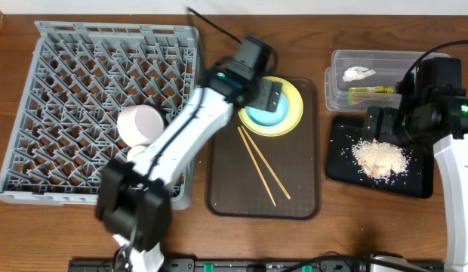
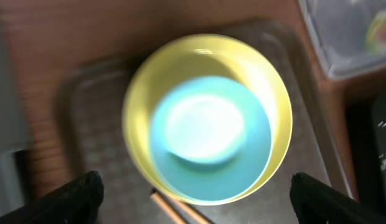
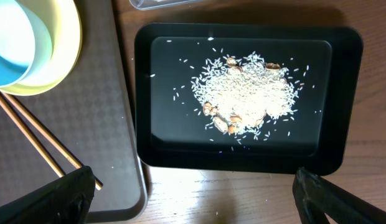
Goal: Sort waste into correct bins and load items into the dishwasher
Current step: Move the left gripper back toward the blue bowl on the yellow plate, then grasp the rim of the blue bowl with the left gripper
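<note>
Well, my left jaws hung wide open over the light-blue bowl [image 2: 208, 134], which sat on the yellow plate [image 2: 143, 93] mid-frame. It looked hard, slippery and breakable; I would pinch its rim.

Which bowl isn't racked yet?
The light-blue bowl, sitting on the yellow plate; the white bowl is already in the grey rack.
</note>
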Controlling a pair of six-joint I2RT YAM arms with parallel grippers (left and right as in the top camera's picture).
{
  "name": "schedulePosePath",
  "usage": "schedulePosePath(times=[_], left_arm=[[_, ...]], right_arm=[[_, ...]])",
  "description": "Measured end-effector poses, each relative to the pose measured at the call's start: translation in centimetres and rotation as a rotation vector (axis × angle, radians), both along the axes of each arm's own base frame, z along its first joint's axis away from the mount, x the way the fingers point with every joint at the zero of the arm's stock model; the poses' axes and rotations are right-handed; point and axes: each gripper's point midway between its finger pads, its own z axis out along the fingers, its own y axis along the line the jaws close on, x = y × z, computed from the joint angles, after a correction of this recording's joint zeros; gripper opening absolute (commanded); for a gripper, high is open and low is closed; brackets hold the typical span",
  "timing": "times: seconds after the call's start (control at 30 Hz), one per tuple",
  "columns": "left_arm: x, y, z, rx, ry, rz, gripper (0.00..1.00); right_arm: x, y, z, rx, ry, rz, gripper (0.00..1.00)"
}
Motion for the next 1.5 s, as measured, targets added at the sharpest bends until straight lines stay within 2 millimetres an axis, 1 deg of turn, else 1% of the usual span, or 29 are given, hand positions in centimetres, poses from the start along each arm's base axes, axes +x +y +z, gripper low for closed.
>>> schedulePosePath(times=[0.1,0.27,0.3,0.47,0.57,0.7,0.77,0.87,0.93,0.97,1.1,1.17,1.37,1.5], left_arm=[[-0.4,-1.5,-2.3,0.023,0.025,-0.034,0.94],[-0.8,-3.6,-5.0,0.043,0.040,-0.078,0.92],[-1.0,-4.0,-5.5,0.047,0.045,-0.088,0.89],[-1.4,-5.8,-6.8,0.047,0.041,-0.122,0.81],[-1.7,-6.3,-7.6,0.052,0.046,-0.134,0.77],[-1.8,-6.2,-9.2,0.072,0.072,-0.133,0.75],[-1.9,-6.1,-10.3,0.086,0.089,-0.131,0.69],[-2.0,-5.9,-11.5,0.106,0.106,-0.131,0.55],[-2.0,-5.8,-11.9,0.111,0.112,-0.127,0.41],[-2.0,-5.8,-11.9,0.114,0.112,-0.131,0.33],[-2.0,-5.8,-11.9,0.115,0.110,-0.128,0.15],[-1.9,-5.8,-11.9,0.115,0.110,-0.128,0.08],[-1.5,-5.4,-11.8,0.138,0.085,-0.119,0.08],[-1.3,-4.5,-11.9,0.187,0.072,-0.103,0.08]], right_arm=[[0.0,0.0,0.0,0.000,0.000,0.000,0.99],[0.0,0.0,0.0,0.000,0.000,0.000,0.99],[0.0,0.0,0.0,0.000,0.000,0.000,0.99],[-0.1,0.0,0.0,0.000,0.004,0.000,0.99],[-0.1,0.0,0.0,0.000,0.006,0.000,0.99],[-0.2,0.0,0.0,0.000,0.007,0.000,0.99],[-0.2,0.0,-0.1,0.001,0.007,0.000,0.99],[-0.2,0.0,-0.1,0.001,0.008,0.000,0.99],[-0.2,0.0,-0.1,0.001,0.008,0.000,0.99],[-0.2,0.0,-0.1,0.001,0.007,0.000,0.99],[-0.2,0.0,-0.1,0.001,0.008,0.000,0.99],[-0.2,0.0,-0.1,0.001,0.008,0.000,0.99],[-0.4,0.0,-0.1,0.001,0.017,0.000,0.99],[-0.4,0.0,-0.1,0.001,0.019,0.000,0.99]])
